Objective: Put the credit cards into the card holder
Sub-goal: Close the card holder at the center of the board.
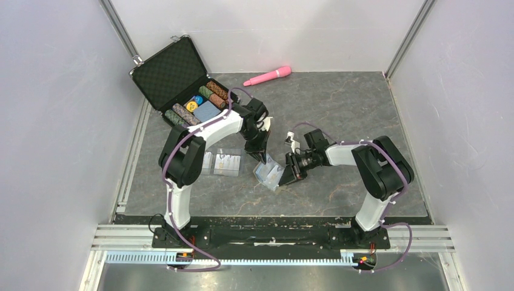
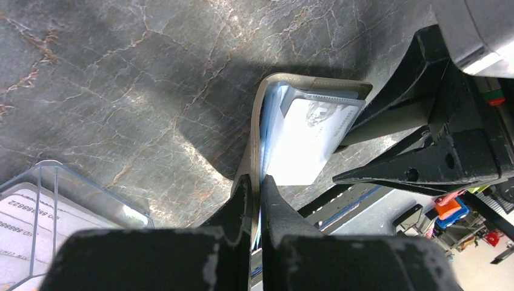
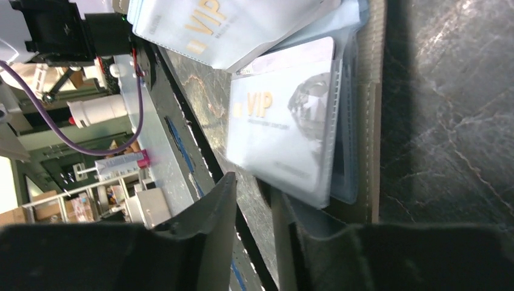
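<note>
Left claw (image 2: 258, 183) pinches one flap of the khaki-tan folding card holder (image 2: 255, 130) on the dark marbled table (image 1: 363, 121). A pale whitish VIP credit card (image 3: 282, 130) sits in its sleeve. Right claw (image 3: 253, 195) stands narrowly parted beside it; I cannot tell whether it grips anything.

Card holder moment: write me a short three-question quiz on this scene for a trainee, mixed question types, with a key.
1. True or false: the left gripper is shut on the card holder at its tan edge.
2. The open black case with poker chips sits: A) at the far left of the table; B) near right; C) between the arms.
3. Fill in: the credit card showing in the holder reads ____ in gold.
Key: 1 true; 2 A; 3 VIP.
</note>
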{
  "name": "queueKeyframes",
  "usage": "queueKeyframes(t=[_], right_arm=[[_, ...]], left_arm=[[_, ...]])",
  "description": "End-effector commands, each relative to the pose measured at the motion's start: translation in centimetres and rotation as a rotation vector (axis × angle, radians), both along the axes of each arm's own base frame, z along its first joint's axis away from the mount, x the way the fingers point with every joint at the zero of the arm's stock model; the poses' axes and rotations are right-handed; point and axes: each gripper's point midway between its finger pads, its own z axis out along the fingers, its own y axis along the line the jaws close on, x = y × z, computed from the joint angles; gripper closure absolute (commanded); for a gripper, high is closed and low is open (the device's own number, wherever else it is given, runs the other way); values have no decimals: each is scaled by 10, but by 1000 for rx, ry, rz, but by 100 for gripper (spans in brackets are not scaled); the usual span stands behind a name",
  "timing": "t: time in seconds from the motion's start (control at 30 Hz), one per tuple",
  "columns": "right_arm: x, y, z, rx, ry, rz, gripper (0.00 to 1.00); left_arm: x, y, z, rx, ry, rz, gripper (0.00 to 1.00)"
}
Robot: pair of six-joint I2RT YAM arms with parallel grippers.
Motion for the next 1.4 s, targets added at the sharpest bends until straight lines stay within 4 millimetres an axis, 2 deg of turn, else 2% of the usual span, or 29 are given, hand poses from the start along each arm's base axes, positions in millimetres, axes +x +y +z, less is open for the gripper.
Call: queueKeyframes(t=[0.0, 0.17, 0.3, 0.5, 0.67, 0.77, 0.9, 1.03, 1.13, 1.37], right_arm=[[-8, 3, 3, 19, 6, 77, 74], [-19, -4, 2, 2, 15, 123, 81], [-26, -11, -1, -33, 14, 170, 79], [-27, -18, -4, -89, 7, 167, 71], [-12, -21, -3, -143, -50, 129, 60], [-5, -20, -5, -165, -39, 83, 57], [3, -21, -7, -180, -36, 40, 57], [9, -23, -10, -192, -35, 11, 55], [15, -23, -2, -173, -53, -14, 54], [36, -37, 37, -75, -105, -110, 48]], left_arm=[[34, -7, 7, -15, -85, 75, 98], [39, 2, 7, 29, -107, 82, 98], [41, 9, 9, 65, -126, 72, 97], [31, 5, 20, 57, -129, 40, 81], [14, -11, 19, 22, -82, 6, 69], [7, -23, 20, 4, -65, -13, 66], [2, -39, 33, -54, -60, -14, 63], [0, -50, 50, -135, -64, 5, 55], [-6, -63, 50, -211, -17, 3, 55], [-16, -78, 26, -287, 60, 25, 55]])
